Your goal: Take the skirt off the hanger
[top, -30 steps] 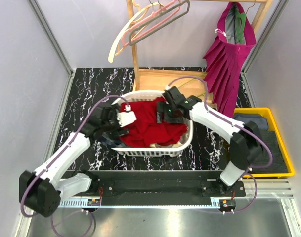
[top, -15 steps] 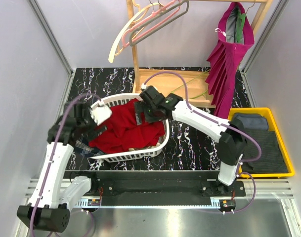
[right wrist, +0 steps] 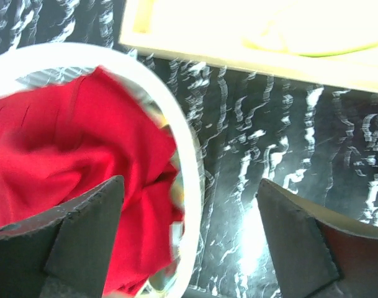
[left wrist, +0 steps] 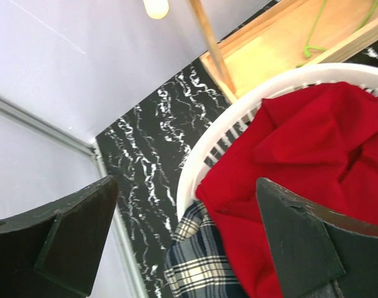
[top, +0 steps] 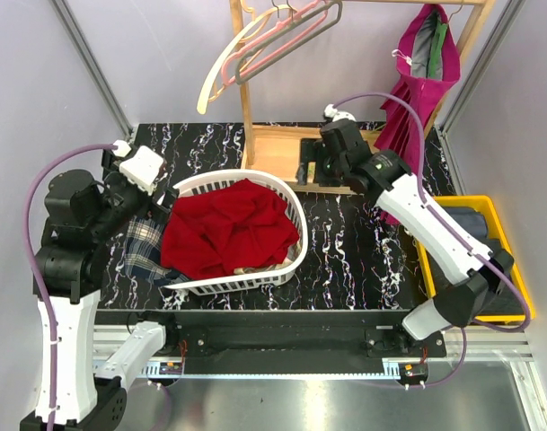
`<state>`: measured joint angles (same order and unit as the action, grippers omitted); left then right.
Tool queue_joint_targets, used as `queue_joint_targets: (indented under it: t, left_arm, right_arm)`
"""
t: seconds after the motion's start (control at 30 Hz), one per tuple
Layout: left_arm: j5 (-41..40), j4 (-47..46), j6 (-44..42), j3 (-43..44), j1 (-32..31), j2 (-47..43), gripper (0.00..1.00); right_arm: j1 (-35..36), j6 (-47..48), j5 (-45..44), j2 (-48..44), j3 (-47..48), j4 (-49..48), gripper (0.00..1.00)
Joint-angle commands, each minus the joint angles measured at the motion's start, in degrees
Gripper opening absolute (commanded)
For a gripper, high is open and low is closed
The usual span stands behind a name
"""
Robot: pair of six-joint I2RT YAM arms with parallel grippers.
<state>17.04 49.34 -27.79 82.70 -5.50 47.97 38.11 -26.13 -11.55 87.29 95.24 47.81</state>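
The magenta skirt (top: 415, 108) hangs on its hanger (top: 438, 38) above the bench's far right corner; the right gripper (right wrist: 190, 185) is spread and empty, well below it; the left gripper (left wrist: 185, 186) is likewise, near the left edge; I judge the approach is already begun; next, the right arm must rise to the waistband.

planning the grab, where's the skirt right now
Top view, far right: the magenta skirt hangs on the rack, behind the yellow tray and just right of the right gripper.
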Motion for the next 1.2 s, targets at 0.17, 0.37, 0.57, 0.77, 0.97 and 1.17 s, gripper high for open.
queue_joint_targets:
  t: [0.17, 0.37, 0.57, 0.77, 0.97, 1.17]
  left_arm:
    - [4.58, -2.06, 4.32, -1.66, 0.22, -1.91, 0.99]
    - [5.02, -2.23, 3.54, -3.68, 0.22, -3.67, 0.99]
    - [5.46, -3.11, 3.8, -5.7, 0.22, -4.11, 0.99]
    - [5.29, -4.6, 4.59, -6.85, 0.22, -4.28, 0.99]
    - [5.38, -5.48, 5.12, -6.93, 0.22, -4.37, 0.99]
    - [5.55, -5.66, 5.38, -7.28, 0.22, -5.07, 0.99]
  right_arm:
    - [-18.33, -8.06, 2.24, 26.5, 16.09, -1.76, 0.74]
    - [-18.42, -8.94, -1.1, 43.48, 37.8, -1.85, 0.68]
    - [-18.42, -10.87, -6.1, 51.66, 47.92, -0.18, 0.65]
    - [-18.42, -14.47, -10.69, 52.11, 42.31, 0.71, 0.67]
    - [-18.42, -15.35, -11.83, 54.56, 42.04, 0.18, 0.66]
    - [-18.51, -15.53, -13.14, 57.55, 43.62, 0.09, 0.67]
